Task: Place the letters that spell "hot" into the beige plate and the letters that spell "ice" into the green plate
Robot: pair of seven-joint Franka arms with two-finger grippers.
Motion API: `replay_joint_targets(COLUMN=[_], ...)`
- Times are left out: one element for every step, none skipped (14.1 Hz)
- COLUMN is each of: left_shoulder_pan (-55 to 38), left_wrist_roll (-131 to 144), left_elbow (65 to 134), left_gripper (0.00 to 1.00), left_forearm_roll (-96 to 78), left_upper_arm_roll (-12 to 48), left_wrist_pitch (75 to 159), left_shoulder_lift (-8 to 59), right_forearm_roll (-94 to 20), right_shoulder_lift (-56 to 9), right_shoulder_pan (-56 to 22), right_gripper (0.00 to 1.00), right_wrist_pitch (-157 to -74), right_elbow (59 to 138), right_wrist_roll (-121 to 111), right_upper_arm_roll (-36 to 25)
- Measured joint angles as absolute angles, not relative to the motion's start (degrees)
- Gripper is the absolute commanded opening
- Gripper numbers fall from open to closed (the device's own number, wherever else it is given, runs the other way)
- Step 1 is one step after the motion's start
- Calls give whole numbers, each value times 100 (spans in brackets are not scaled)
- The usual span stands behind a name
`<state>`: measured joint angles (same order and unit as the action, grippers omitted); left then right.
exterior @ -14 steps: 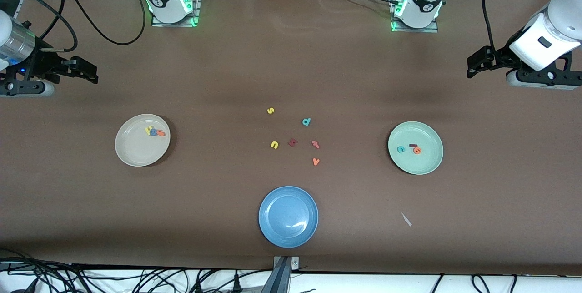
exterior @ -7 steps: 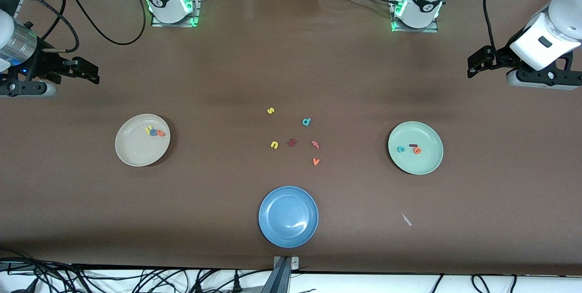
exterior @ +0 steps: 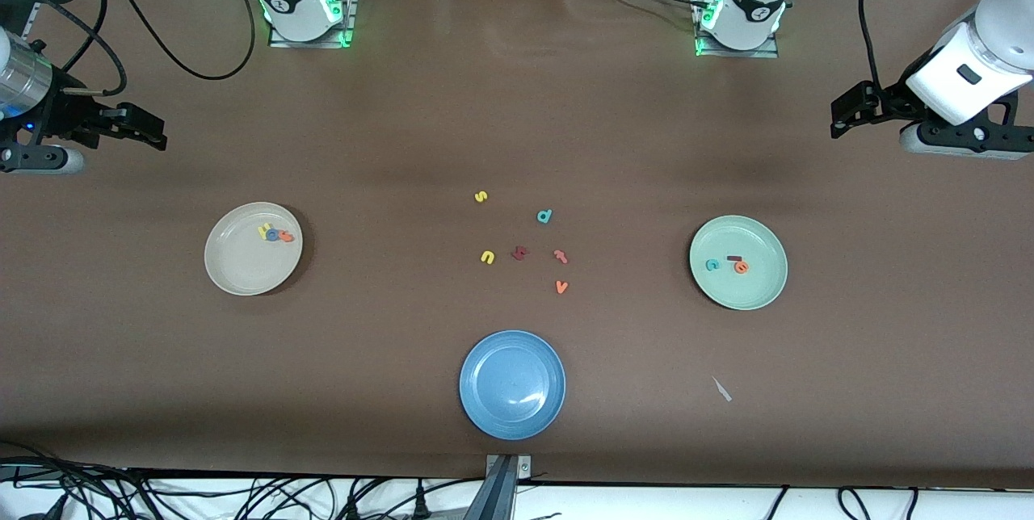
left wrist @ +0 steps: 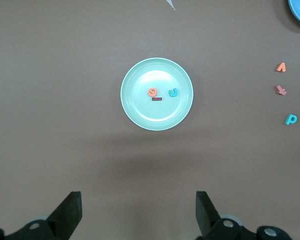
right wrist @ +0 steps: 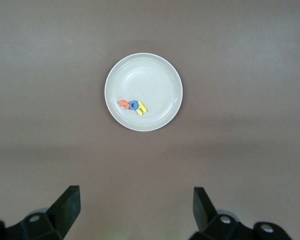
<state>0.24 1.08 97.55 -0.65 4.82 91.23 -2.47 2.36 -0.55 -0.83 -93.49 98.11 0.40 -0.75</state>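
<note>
Front view: "hot" letters (exterior: 275, 234) in beige plate (exterior: 242, 274); "ice" letters (exterior: 728, 264) in green plate (exterior: 755, 290). Left gripper (exterior: 840, 116) and right gripper (exterior: 153, 128) spread empty over bare tabletop (exterior: 517, 100) ends. Sorting isn't done; six letters still lie loose mid-table.

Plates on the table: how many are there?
3. The beige plate lies toward the right arm's end, the green plate toward the left arm's end, and the blue plate sits between them, nearest the front camera.

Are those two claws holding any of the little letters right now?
No. The left claw and the right claw are both open and empty, up over bare table near the ends.
</note>
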Motion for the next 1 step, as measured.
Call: replay_joint_targets(left_shoulder_pan=[24], left_wrist_roll=[108], left_elbow=[9755], left_gripper=[100], left_forearm_roll=[-65], left_upper_arm_roll=[482], left_wrist_pitch=[9123], left_shoulder_lift=[-247], right_forearm_roll=[235], right_shoulder_lift=[-55], right_shoulder_pan=[-84], right_gripper=[100], right_wrist_pitch=[-9349], right_elbow=[9811], right_wrist_roll=[40], right_upper_arm_roll=[-75])
